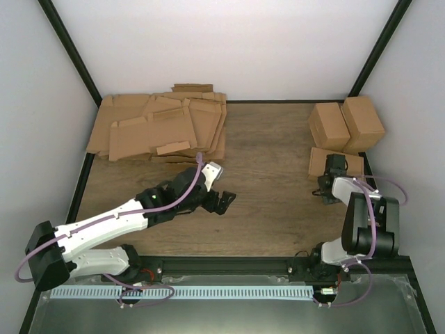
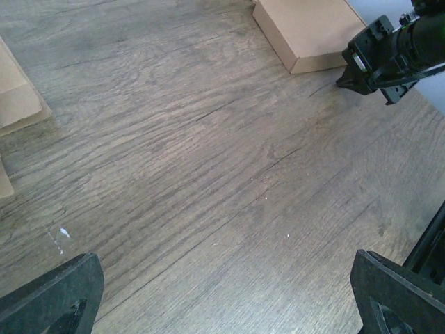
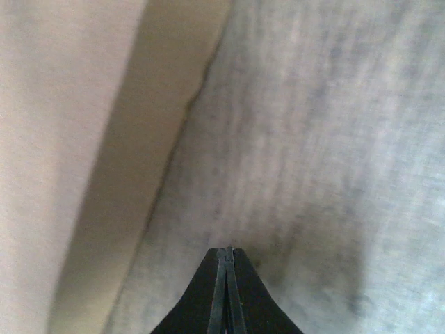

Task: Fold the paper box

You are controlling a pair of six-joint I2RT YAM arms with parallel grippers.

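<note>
Top view: paper box (image 1: 354, 162) lies flat by right edge of tabletop (image 1: 271, 209), just in front of two taller cartons (image 1: 345, 124). Stack of die-cut sheets (image 1: 160, 129) at far left corner. Left gripper (image 1: 224, 202) over mid-tabletop; only left wrist view shows its jaws wide apart, nothing between. Right gripper (image 1: 325, 191) at box's near left corner. Right wrist view, blurred, shows jaws together, empty, tan box wall just left. Contact with box: cannot tell.

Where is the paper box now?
The paper box lies at the table's right, below the two taller cartons in the top view, by the right gripper.
</note>
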